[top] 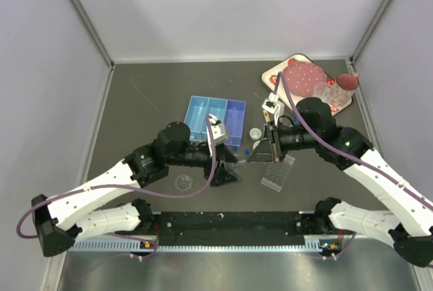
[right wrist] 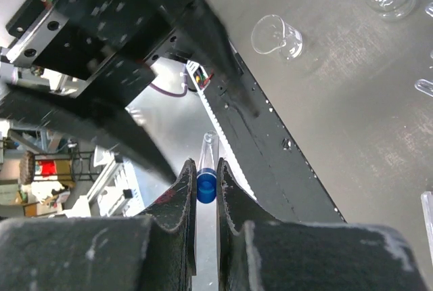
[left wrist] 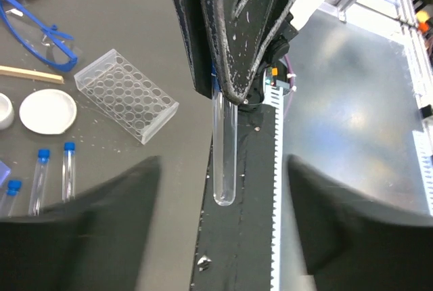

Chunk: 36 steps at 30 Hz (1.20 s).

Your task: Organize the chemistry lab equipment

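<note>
One clear tube (left wrist: 224,155), blue-capped and round-bottomed, pinched between right jaws.

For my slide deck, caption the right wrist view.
Right fingers pinch a blue-capped clear tube at its cap end.

Clear well rack (left wrist: 126,95) on dark grey table (top: 149,101), blue-capped clear tubes (left wrist: 40,181) near rack, blue bin (top: 199,118) and white strawberry-print tray (top: 272,76) beyond rack.

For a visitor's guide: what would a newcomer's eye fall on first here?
The clear blue-capped tube in the middle, pinched at its cap by the right claw, the left claw open around it. Behind sits a blue three-part bin; a white tray with a pink plate is far right.
</note>
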### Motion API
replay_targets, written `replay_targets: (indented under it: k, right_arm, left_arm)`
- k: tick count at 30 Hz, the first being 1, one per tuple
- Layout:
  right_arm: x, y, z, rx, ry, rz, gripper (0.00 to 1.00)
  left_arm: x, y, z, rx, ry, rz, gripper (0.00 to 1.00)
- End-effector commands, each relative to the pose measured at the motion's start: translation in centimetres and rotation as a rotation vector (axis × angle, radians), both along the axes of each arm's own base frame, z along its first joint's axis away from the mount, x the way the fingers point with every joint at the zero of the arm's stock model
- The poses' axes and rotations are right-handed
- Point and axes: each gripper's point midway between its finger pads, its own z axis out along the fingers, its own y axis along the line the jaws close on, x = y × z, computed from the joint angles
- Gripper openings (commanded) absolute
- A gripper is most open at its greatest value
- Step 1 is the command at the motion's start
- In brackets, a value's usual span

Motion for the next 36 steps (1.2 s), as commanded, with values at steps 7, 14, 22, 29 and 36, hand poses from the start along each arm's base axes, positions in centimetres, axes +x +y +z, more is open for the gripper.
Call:
replay_targets:
  k: [7, 14, 22, 29, 36]
  right_arm:
    - [4.5, -1.7, -0.1, -0.153, -0.193, -0.197, 0.00]
    - [10.4, -6.7, -4.5, -0.538, -0.298, -0.454, 0.00]
    - [13.7, -12.2, -9.0, -0.914, -0.317, -0.660, 0.00]
    - [13.7, -13.0, -11.9, -0.891, -0.238, -0.706, 0.00]
    - [13.3, -12.1, -14.4, -0.814, -0.169, -0.691, 0.00]
  left_arm:
    - [0.7, 0.4, 5.6, -0.081, -0.060, 0.052, 0.99]
    - [3.9, 3.2, 4.6, 0.050, -0.062, 0.308, 0.99]
    - [6.9, 7.0, 0.3, 0.216, -0.049, 0.575, 0.99]
    - [6.9, 7.5, -0.6, 0.220, -0.055, 0.589, 0.99]
    - [6.6, 7.0, -0.6, 0.206, -0.049, 0.561, 0.99]
